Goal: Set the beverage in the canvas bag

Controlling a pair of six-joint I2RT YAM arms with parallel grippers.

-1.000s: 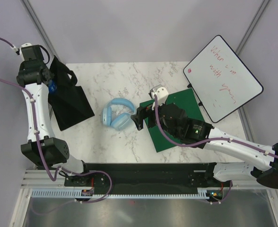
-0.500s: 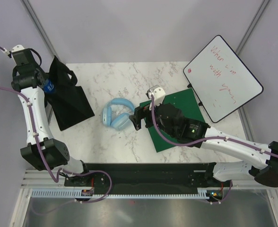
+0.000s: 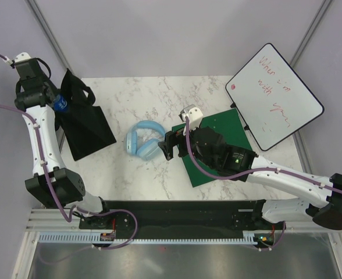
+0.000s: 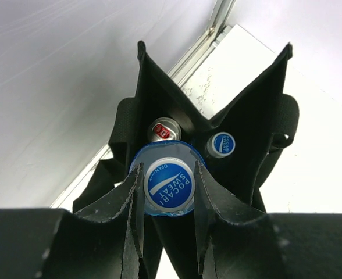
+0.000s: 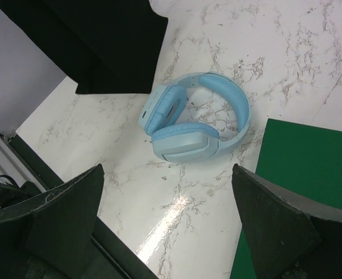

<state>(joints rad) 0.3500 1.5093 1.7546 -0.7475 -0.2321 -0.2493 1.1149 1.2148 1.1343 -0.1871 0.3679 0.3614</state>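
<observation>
The marble surface has its widest bare stretch along the back edge and through the middle. The front strip between the arm bases is also bare.

A whiteboard with red writing sits off the back right corner, tilted and overhanging the surface's edge.

The canvas bag takes up the left edge, with its body running toward the front. Its handles and mouth are at the back left corner, hard by the wall. In the left wrist view the mouth is spread open, with a silver can top with a red tab and a blue-labelled bottle cap inside.

A green board lies flat right of centre, partly under the right arm.

Light blue headphones lie in the middle, apart from the bag's front corner and just beside the green board's left edge.

The right jaws stand wide and hold nothing, hovering over the headphones.

The left jaws are clamped on the beverage, a blue container with a Pocari Sweat cap. It is held at the bag's mouth, close to the surface's left edge. I cannot tell whether it is past the rim.
</observation>
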